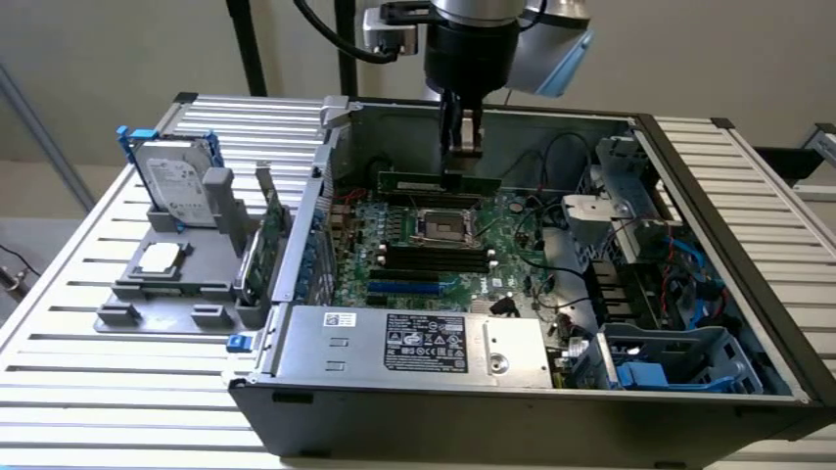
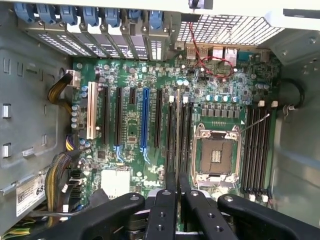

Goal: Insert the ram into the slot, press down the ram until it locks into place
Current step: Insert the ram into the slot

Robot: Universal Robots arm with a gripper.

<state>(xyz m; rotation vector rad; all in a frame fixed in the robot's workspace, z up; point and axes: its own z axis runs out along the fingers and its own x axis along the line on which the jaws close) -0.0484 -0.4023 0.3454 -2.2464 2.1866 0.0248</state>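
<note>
My gripper (image 1: 460,159) hangs inside the open computer case, shut on the ram (image 1: 440,182). The ram is a thin green stick held level above the motherboard (image 1: 510,264). In the wrist view the ram (image 2: 178,130) shows edge-on between the black fingers (image 2: 162,215). It hangs over the group of parallel black slots (image 2: 172,135) that lie between the blue slot (image 2: 145,120) and the silver CPU socket (image 2: 216,155), apart from them. The same black slots (image 1: 425,258) sit in front of the CPU socket (image 1: 440,227) in the exterior view. More black slots (image 2: 256,150) lie on the socket's other side.
The case walls (image 1: 614,122) surround the board. A silver power supply (image 1: 405,343) fills the near end and a drive cage (image 1: 653,357) with cables stands at the exterior view's right. A grey fixture (image 1: 163,284) with a hard drive (image 1: 176,181) stands outside at the left.
</note>
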